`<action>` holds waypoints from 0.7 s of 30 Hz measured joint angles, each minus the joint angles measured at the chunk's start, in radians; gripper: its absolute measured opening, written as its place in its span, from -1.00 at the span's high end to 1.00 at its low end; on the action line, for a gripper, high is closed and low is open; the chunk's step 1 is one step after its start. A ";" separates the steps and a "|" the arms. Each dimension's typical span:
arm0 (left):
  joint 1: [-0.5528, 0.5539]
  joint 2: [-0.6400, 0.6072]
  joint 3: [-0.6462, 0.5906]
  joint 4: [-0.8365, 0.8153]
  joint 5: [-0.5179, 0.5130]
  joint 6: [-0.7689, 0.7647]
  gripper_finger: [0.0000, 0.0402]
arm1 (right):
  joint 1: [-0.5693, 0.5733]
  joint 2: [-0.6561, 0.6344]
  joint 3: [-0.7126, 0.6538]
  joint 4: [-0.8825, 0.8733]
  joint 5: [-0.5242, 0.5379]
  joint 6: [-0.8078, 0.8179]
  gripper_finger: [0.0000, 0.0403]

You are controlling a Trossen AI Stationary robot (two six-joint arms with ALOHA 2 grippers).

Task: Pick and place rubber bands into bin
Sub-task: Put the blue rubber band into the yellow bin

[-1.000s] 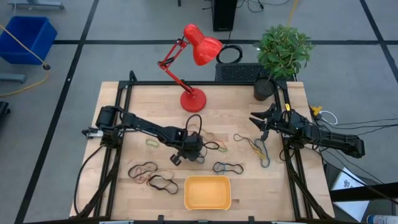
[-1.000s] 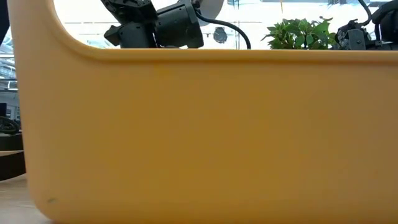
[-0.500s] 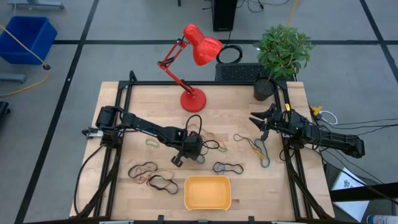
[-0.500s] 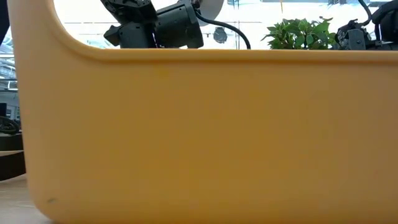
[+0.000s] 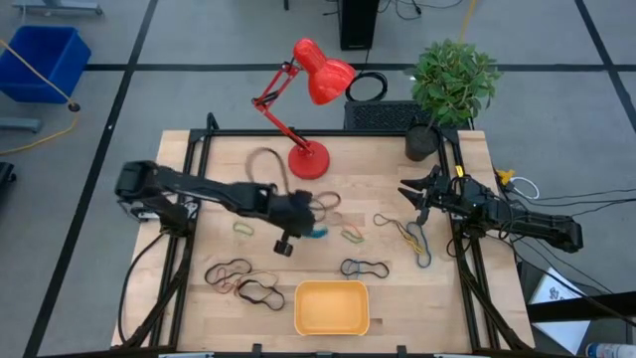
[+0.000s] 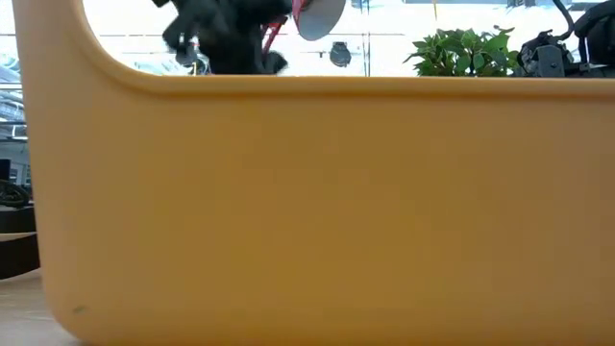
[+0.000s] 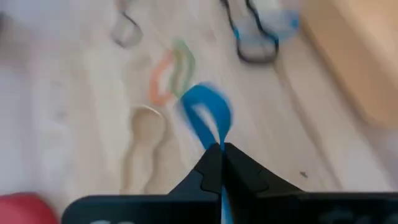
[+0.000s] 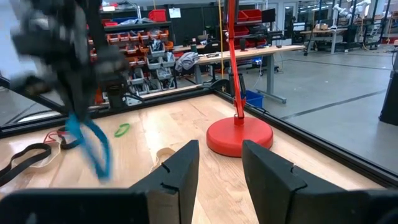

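My left gripper point(image 5: 301, 225) is over the table's middle, shut on a blue rubber band point(image 5: 316, 232). Other rubber bands lie flat on the table: a green one point(image 5: 241, 227), dark and reddish ones point(image 5: 231, 271) at the near left, an orange and green pair point(image 5: 352, 235), a dark one point(image 5: 364, 267), and yellow and dark ones point(image 5: 413, 239). The yellow-orange bin point(image 5: 332, 306) sits at the near edge and fills the low view point(image 6: 317, 211). My right gripper point(image 5: 417, 195) waits open at the right side. My left gripper pinches one end of the blue band point(image 7: 216, 140) between its two shut fingertips point(image 7: 239, 163), which point down. The rest of the band hangs below them as an open loop point(image 8: 93, 146), lifted clear of the table.
A red desk lamp stands with its base point(image 5: 308, 159) at the far middle of the table. A potted plant point(image 5: 452, 85) is at the far right corner. A large blue bin point(image 5: 45, 60) is on the floor beyond the far left.
My left gripper has risen from the table with the blue band and gone a little toward the far left. The band, which lay on the table, is lifted clear and hangs from the fingertips.
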 joint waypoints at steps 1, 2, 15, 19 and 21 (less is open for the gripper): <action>0.005 -0.033 0.000 0.005 0.004 -0.026 0.98 | 0.000 0.001 0.000 0.000 0.000 0.000 0.42; 0.011 -0.067 0.000 0.009 0.005 -0.057 0.98 | 0.000 0.003 0.000 0.000 0.000 0.000 0.42; 0.061 -0.397 0.002 0.174 0.033 -0.236 0.95 | 0.000 0.005 0.000 0.013 0.042 0.014 0.42; 0.064 -0.451 0.002 0.209 0.039 -0.240 0.97 | 0.000 0.005 0.000 0.025 0.101 0.055 0.42; 0.064 -0.468 0.002 0.215 0.038 -0.238 0.95 | 0.000 0.005 0.000 0.026 0.108 0.058 0.42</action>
